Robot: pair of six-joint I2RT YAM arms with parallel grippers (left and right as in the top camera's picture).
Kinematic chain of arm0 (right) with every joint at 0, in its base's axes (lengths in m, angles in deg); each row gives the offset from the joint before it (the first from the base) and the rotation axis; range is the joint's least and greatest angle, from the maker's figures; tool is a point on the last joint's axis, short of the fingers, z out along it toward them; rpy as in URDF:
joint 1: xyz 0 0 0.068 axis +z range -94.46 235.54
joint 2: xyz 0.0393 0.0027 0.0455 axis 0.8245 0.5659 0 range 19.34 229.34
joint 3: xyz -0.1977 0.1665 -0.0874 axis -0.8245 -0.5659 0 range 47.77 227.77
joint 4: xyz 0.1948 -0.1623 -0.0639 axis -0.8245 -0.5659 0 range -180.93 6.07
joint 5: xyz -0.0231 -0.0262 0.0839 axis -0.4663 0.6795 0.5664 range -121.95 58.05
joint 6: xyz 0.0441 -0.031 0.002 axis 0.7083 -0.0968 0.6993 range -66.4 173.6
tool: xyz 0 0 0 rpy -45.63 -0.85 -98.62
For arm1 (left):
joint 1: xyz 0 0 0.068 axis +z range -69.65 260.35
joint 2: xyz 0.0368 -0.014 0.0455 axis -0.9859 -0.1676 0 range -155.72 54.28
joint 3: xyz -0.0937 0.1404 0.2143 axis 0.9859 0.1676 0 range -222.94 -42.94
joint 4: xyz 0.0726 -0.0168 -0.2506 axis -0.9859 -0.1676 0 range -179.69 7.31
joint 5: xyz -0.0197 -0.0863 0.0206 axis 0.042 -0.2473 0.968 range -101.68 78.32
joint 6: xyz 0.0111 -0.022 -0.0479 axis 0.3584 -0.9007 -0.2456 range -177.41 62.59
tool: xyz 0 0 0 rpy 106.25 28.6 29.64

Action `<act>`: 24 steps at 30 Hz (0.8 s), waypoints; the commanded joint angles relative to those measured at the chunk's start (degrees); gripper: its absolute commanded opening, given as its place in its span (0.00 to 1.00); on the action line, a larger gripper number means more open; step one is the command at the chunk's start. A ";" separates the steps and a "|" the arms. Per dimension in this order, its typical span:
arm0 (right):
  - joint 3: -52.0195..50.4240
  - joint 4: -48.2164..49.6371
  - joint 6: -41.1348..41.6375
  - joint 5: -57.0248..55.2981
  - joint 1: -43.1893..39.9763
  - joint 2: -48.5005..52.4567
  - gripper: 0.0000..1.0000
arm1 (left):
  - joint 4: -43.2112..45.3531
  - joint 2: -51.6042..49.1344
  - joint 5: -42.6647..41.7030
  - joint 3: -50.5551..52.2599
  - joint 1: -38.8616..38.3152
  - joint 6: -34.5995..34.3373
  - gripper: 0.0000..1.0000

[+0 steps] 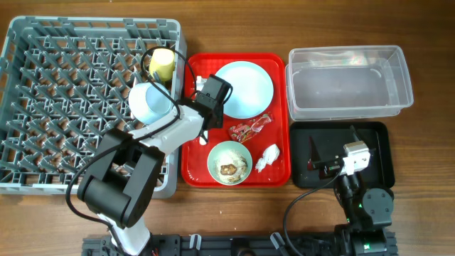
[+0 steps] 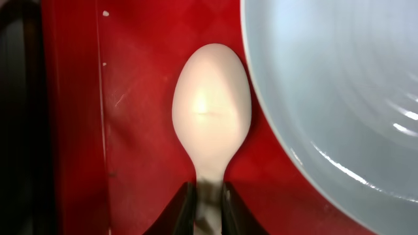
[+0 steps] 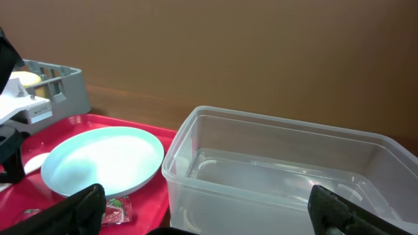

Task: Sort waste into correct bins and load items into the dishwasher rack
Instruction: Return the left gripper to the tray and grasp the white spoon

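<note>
The spoon (image 2: 210, 111) is pinched at its neck by the left hand (image 2: 209, 199), handle hidden; the right hand (image 3: 209, 212) is spread wide, empty.

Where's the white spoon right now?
Left wrist view: white spoon on the red tray, just left of the blue plate, handle pinched between fingers of the left gripper.

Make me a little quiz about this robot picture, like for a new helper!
1. True or false: the yellow cup sits in the grey rack.
2. What does the left pincer grip?
3. Pick one: the right pincer is A) open, B) shut on something.

Key: 1 true. 2 the white spoon, by its handle. 3 A.
</note>
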 commanded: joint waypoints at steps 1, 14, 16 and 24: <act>-0.07 0.33 -0.11 -0.72 -0.22 -0.22 1.00 | -2.36 -0.11 0.07 1.09 0.07 0.11 0.04; -0.07 0.33 -0.11 -0.72 -0.22 -0.22 1.00 | -6.60 11.15 0.11 1.11 0.09 0.07 0.32; -0.07 0.33 -0.11 -0.72 -0.22 -0.22 0.99 | -6.01 7.85 1.57 1.11 0.24 0.07 0.34; -0.07 0.33 -0.11 -0.72 -0.22 -0.22 1.00 | -4.90 -1.68 1.57 1.11 0.24 0.07 0.12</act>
